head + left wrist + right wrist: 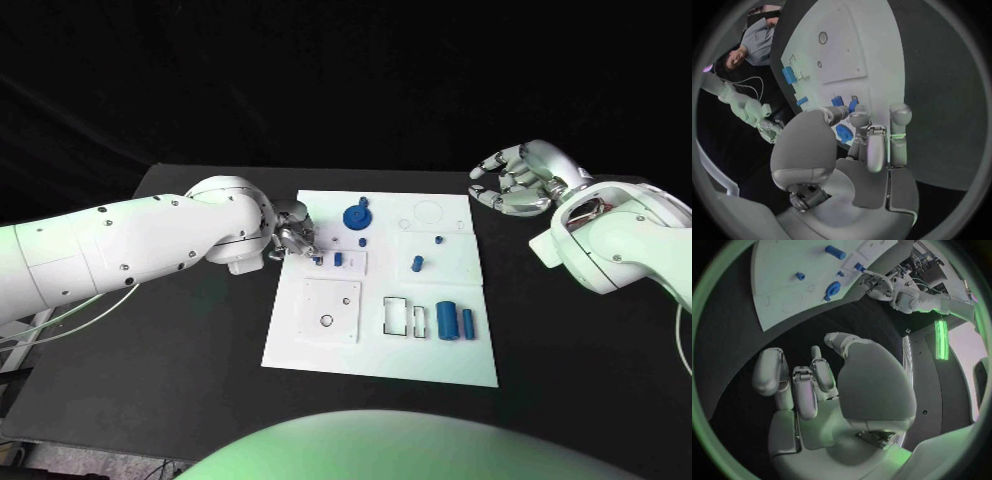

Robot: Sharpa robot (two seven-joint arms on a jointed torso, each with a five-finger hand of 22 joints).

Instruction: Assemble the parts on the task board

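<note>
The white task board [325, 350] lies in the middle of the black table. On it are a blue gear-like disc [356, 215], two small blue parts [330, 260], three short blue pegs [418, 264] and two blue cylinders [459, 321]. My left hand [293, 240] hovers at the board's left edge, its fingers [861, 120] closed on one of the two small parts [845, 103]. My right hand [519, 180] hangs above the table off the board's far right corner, its fingers [795, 385] loosely bent and holding nothing. The right wrist view has the disc [832, 290] beside my left hand [879, 285].
A raised white plate with a small hole [329, 310] sits on the board's left half. Outlined slots [404, 318] lie beside the cylinders. Bare black table [173, 370] surrounds the board on all sides.
</note>
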